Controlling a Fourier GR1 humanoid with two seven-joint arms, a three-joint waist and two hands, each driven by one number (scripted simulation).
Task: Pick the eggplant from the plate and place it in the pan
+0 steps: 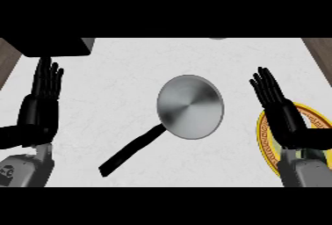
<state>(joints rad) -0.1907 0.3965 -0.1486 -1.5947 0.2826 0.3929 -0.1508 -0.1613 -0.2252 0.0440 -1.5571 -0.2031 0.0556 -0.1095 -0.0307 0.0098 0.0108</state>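
I see pan [190, 107] centred on tabletop [123, 83], long axis diagonal, handle toward near-left corner. Over plate [265, 140] at right edge: right hand [285, 121], fingers straight, spread. At left edge: left hand [37, 116], likewise.

White, faintly marbled counter top [117, 88], brown wood strip [322, 50] past each far corner. Round steel pan [190, 107] flat on it near mid, black handle [130, 154] pointing to lower left. Yellow plate [265, 139] w/ patterned rim at right edge, well apart from pan, only partly seen. Black block [55, 46] at far-left corner, cut by frame. Small grey obj [217, 38] at far edge, too little showing to tell what
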